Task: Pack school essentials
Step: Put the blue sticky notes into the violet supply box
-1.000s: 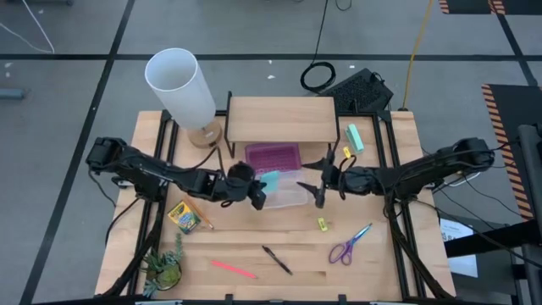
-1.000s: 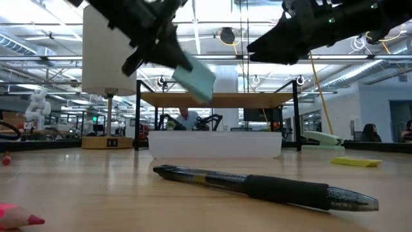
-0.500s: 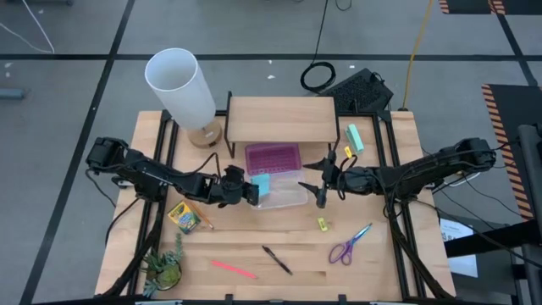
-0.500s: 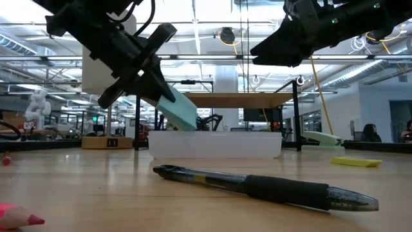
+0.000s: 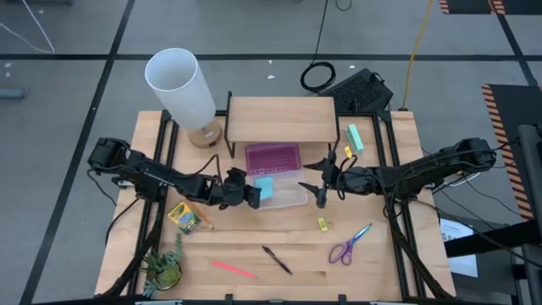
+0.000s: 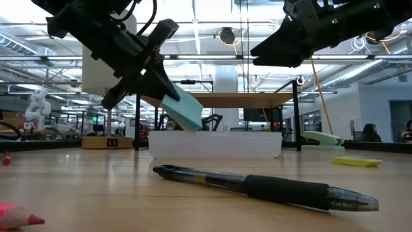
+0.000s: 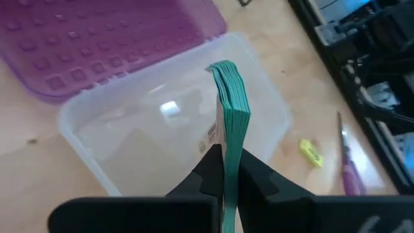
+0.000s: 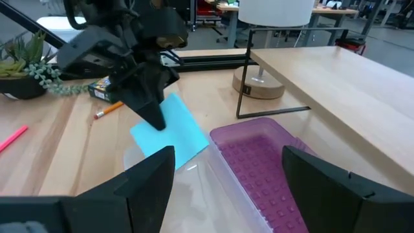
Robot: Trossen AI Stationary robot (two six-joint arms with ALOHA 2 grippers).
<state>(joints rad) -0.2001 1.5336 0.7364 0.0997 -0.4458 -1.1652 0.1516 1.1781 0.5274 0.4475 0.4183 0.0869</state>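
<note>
From above, the left end effector [image 5: 251, 194] is clamped on the light-blue note pad [image 5: 264, 188], which a second ago hung higher and farther toward the bench's middle. It now sits at the near-left edge of the clear container [image 5: 292, 197], just ahead of the fingers. The right end effector [image 5: 319, 182] has not moved; it hovers open at the container's opposite end. The crayon box [image 5: 184, 217], black pen [image 5: 277, 260], pink stick [image 5: 233, 269], scissors [image 5: 350, 245] and yellow piece [image 5: 323, 224] lie on the bench [image 5: 254, 241], in front of and below both effectors, unpacked.

At table height, the pad [image 6: 182, 109] is tilted, its lower corner down at the container's rim [image 6: 212, 133]; half a second ago it was much the same, so the descent has slowed.

The left wrist view shows the pad [image 7: 231, 123] edge-on between the fingers [image 7: 208, 169], directly over the container floor [image 7: 149, 139].

The right wrist view shows the pad [image 8: 172, 133] just beyond its spread fingers [image 8: 145, 184], beside the purple lid [image 8: 259, 158].

By my judgement, release is close, making this the first item packed.
</note>
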